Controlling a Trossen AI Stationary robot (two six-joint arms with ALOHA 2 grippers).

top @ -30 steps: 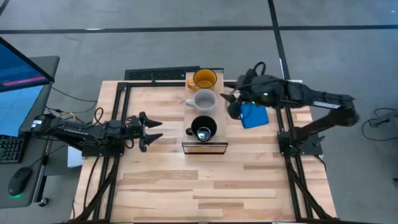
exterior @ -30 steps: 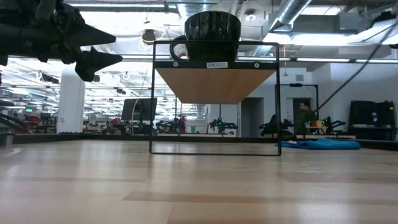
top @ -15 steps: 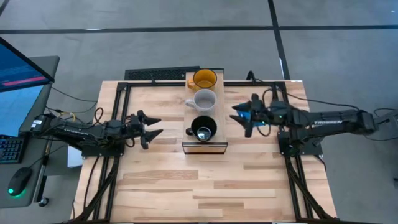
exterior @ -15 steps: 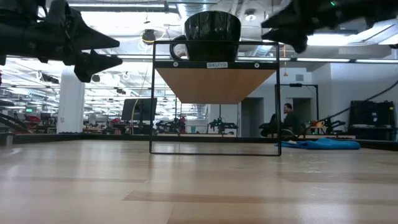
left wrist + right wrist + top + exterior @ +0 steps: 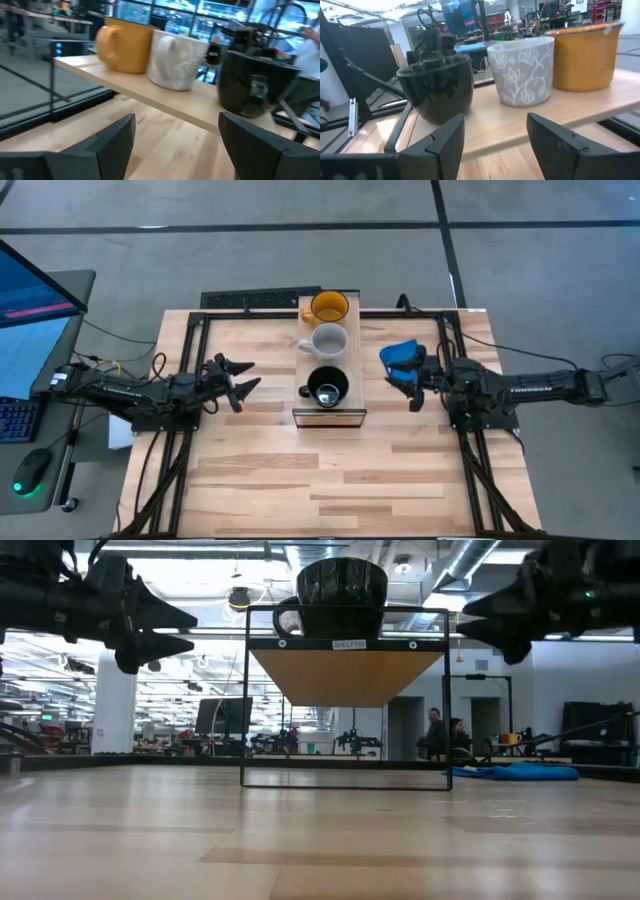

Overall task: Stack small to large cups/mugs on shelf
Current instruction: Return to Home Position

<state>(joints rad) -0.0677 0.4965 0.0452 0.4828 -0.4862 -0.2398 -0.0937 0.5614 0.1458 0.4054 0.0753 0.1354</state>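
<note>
Three mugs stand in a row on the shelf (image 5: pixel 327 412): the yellow-orange mug (image 5: pixel 329 307) at the far end, the light grey mug (image 5: pixel 327 341) in the middle, the black mug (image 5: pixel 327 388) at the near end. All rest on their bases, as the wrist views show (image 5: pixel 123 48) (image 5: pixel 177 60) (image 5: pixel 255 82). My left gripper (image 5: pixel 243 381) is open and empty, left of the shelf, level with the black mug. My right gripper (image 5: pixel 410 388) is open and empty, right of the shelf. Both also show in the low view (image 5: pixel 185 630) (image 5: pixel 470 620).
A flat blue object (image 5: pixel 398 355) lies on the table just beyond my right gripper. A dark keyboard (image 5: pixel 250 300) lies at the table's far edge. The table's near half (image 5: pixel 330 480) is bare wood. People stand in the room behind (image 5: pixel 440 735).
My right gripper has swung away from the far right of the shelf, toward the table's near and right side, and has turned to face the shelf. My left gripper has shifted slightly toward the far edge. The mugs have kept still.
</note>
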